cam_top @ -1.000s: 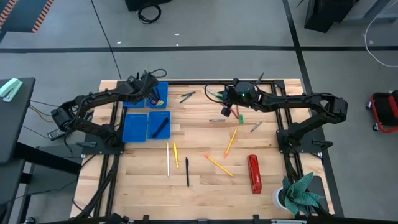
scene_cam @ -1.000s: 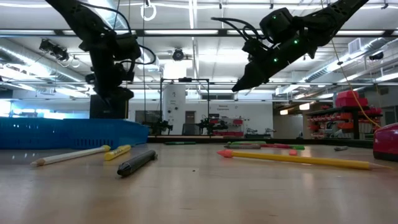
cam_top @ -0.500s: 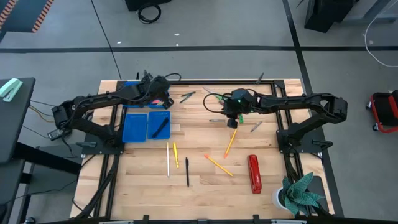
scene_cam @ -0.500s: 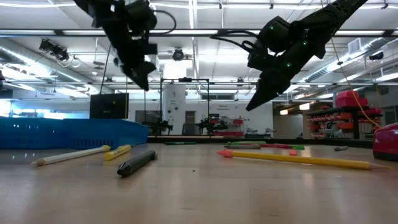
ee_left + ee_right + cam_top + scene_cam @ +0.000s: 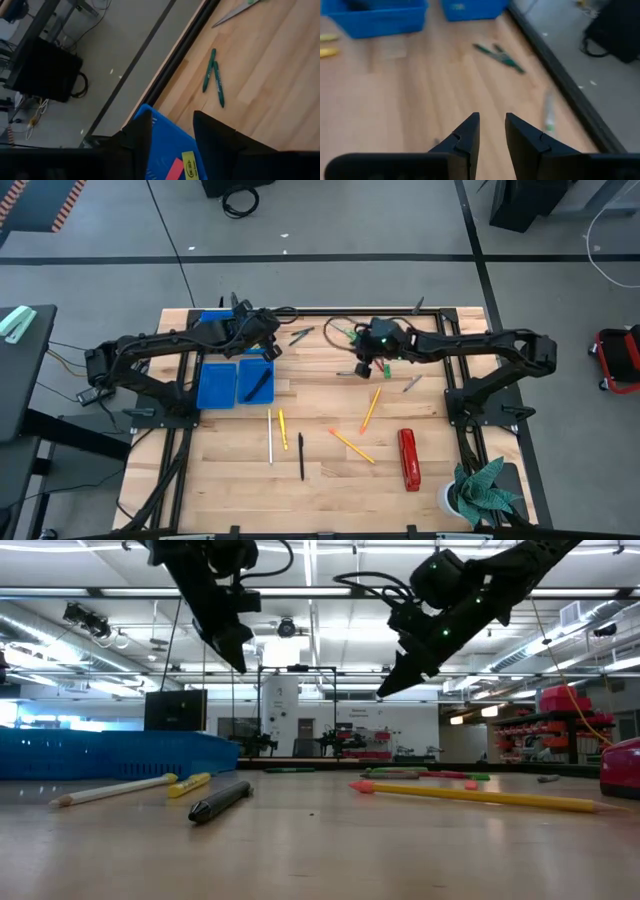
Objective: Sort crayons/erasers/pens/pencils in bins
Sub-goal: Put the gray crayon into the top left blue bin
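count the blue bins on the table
3 show clearly: two side by side near the left arm, one empty and one holding a dark pen, and one behind them. The left arm may hide more.

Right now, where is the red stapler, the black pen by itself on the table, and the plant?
red stapler [image 5: 408,460], high view, middle of its long body.
black pen [image 5: 300,457], high view, middle of its shaft.
plant [image 5: 484,492], high view, on its green leaves.
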Motion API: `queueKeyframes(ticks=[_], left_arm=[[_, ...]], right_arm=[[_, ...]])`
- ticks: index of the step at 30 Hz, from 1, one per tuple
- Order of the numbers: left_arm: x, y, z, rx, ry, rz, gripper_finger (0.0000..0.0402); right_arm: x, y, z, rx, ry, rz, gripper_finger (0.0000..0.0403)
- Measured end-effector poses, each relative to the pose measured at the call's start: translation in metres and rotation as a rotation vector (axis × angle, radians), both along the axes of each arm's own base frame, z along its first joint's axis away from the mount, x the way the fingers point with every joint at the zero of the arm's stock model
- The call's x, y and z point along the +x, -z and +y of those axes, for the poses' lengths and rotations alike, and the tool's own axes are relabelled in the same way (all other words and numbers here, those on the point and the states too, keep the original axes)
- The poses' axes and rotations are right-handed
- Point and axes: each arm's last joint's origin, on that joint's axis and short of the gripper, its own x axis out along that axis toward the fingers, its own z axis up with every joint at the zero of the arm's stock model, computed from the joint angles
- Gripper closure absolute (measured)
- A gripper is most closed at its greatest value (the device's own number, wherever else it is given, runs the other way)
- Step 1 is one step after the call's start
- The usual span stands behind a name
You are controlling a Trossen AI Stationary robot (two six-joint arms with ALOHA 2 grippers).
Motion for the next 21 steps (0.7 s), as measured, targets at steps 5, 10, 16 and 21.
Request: queueKeyframes(ticks=[5,10,16,21], left_arm=[[0.003,-0.003,-0.005,0.019,0.037,-0.01,0.0259],[0.005,-0.004,-0.009,0.04,0.079,0.005,0.0267],[0.007,-0.005,-0.009,0.071,0.129,0.049,0.0267],[0.01,-0.009,-0.008,0.118,0.166,0.055,0.0265]], right_arm=[[0.026,0.026,0.001,0.049,-0.037,0.126,0.0304],[0.048,0.057,-0.003,0.094,-0.06,0.393,0.0304],[0.054,0.041,-0.005,0.111,-0.045,0.535,0.0304],[0.051,0.039,0.015,0.183,-0.106,0.519,0.0304]])
